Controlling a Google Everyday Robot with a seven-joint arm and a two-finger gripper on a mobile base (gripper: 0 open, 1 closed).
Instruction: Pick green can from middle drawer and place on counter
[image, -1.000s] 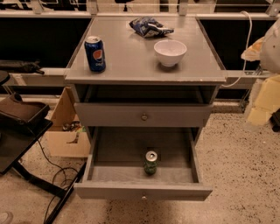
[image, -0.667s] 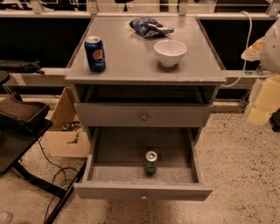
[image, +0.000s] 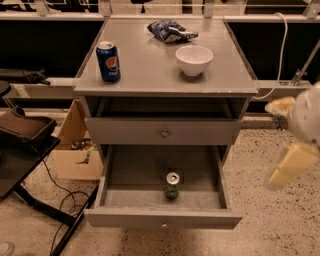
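The green can (image: 172, 185) stands upright in the open middle drawer (image: 162, 218), near its front middle. The drawer is pulled well out below the shut upper drawer (image: 164, 132). The counter (image: 150, 70) is the cabinet's flat grey top. My gripper (image: 270, 145) hangs in the air at the right edge of the camera view, right of the cabinet and at about drawer height. Its pale yellow fingers (image: 291, 162) stand apart with nothing between them. It is well clear of the can.
On the counter stand a blue Pepsi can (image: 108, 61) at front left, a white bowl (image: 194, 59) right of the middle and a crumpled chip bag (image: 171, 31) at the back. A cardboard box (image: 75, 150), cables and a dark chair (image: 25, 135) lie left of the cabinet.
My gripper has come down along the cabinet's right side and slightly to the left. The can, the drawers and the things on the counter have not moved.
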